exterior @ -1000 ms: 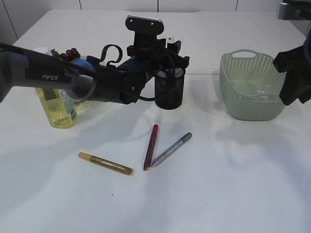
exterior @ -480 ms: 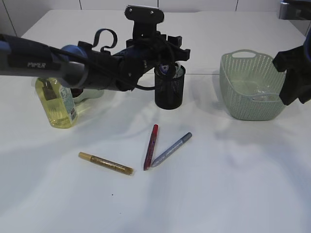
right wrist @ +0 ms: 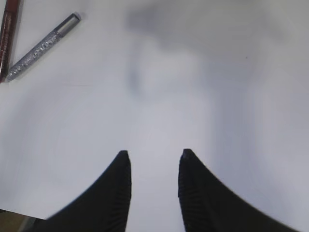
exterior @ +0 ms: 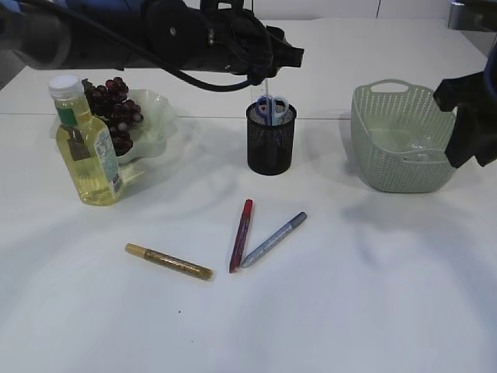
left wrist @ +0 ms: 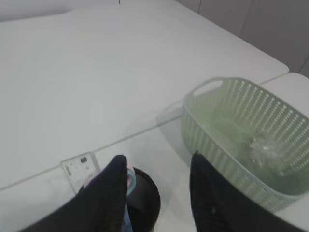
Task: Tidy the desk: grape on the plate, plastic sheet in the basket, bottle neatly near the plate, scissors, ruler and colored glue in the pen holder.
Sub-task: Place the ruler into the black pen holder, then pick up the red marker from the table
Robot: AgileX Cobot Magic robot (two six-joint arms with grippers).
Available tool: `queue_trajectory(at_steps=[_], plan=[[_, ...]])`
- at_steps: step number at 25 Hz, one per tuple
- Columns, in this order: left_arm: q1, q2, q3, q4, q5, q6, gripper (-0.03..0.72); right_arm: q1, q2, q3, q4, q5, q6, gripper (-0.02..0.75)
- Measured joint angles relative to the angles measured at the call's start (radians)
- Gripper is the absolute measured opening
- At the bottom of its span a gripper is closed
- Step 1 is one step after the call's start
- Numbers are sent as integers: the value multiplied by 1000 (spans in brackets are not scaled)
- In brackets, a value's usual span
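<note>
The black mesh pen holder (exterior: 271, 144) holds blue-and-pink scissors (exterior: 272, 107); a clear ruler (left wrist: 79, 169) shows at its rim. My left gripper (exterior: 276, 58) hangs open above the holder (left wrist: 145, 198), nothing between its fingers (left wrist: 108, 193). Three colored glue pens lie on the table: gold (exterior: 169, 262), red (exterior: 241, 235), silver (exterior: 273, 239). The grape bunch (exterior: 112, 109) rests on the pale plate (exterior: 159, 116), the yellow bottle (exterior: 85, 148) beside it. The plastic sheet (exterior: 423, 148) lies in the green basket (exterior: 396, 175). My right gripper (right wrist: 153, 153) is open over bare table.
The right arm (exterior: 470, 116) hovers at the basket's right side. In the right wrist view the silver pen (right wrist: 41, 47) and red pen (right wrist: 7, 34) lie at the top left. The basket (left wrist: 227, 130) stands just right of the pen holder.
The left arm has lifted up and back from the pen holder, uncovering the grape and plate. The right arm has stayed put.
</note>
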Motion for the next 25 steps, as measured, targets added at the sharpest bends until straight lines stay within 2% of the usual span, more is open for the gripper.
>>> queue_trajectory(at_steps=[11, 18, 25], plan=[[0, -132, 0, 24, 480, -13, 317, 0, 0, 0, 58, 0, 77, 281], [0, -139, 0, 158, 782, -162, 317, 0, 0, 0, 88, 0, 92, 281], [0, -139, 0, 197, 978, -294, 317, 0, 0, 0, 91, 0, 95, 281]])
